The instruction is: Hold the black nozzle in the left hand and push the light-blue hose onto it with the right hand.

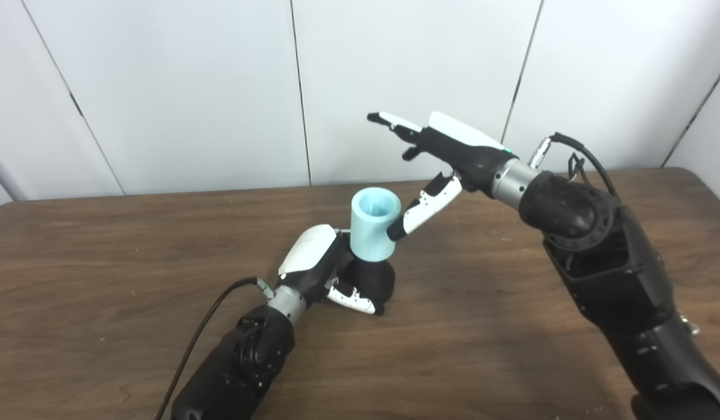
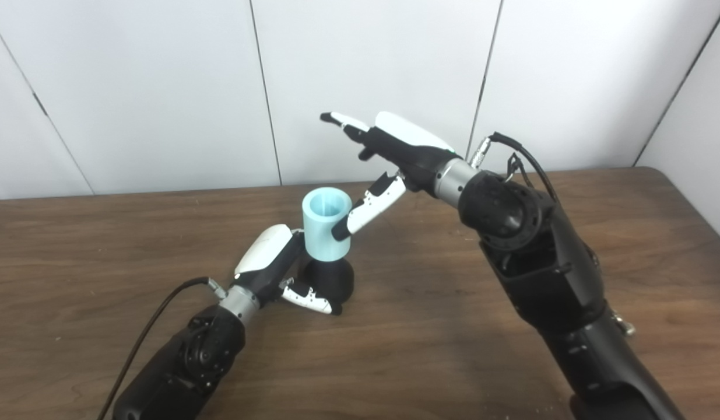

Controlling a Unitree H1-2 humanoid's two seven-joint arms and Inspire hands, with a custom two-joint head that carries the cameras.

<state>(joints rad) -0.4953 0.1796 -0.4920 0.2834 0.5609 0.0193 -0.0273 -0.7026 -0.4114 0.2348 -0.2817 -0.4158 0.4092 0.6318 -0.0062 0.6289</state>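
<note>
Hose (image 1: pixel 373 224), light blue and upright with its open mouth facing up, sits on top of the black nozzle (image 1: pixel 372 280) in the left eye view, and the nozzle's flared base stands on the wooden table (image 1: pixel 103 256). Left of the nozzle, the left hand (image 1: pixel 322 268) is clasped around it, thumb curling across the base in front. Up and to the right of the hose, the right hand (image 1: pixel 447 154) is spread and grasps nothing; its thumb tip hovers in front of the hose's right wall.

Right eye view gives the same arrangement: hose (image 2: pixel 326 227) seated on the nozzle (image 2: pixel 330 279), left hand (image 2: pixel 269 265) wrapped around the nozzle, right hand (image 2: pixel 403 149) released above and right of the hose, fingers extended toward the white wall (image 2: pixel 161 87) behind.
</note>
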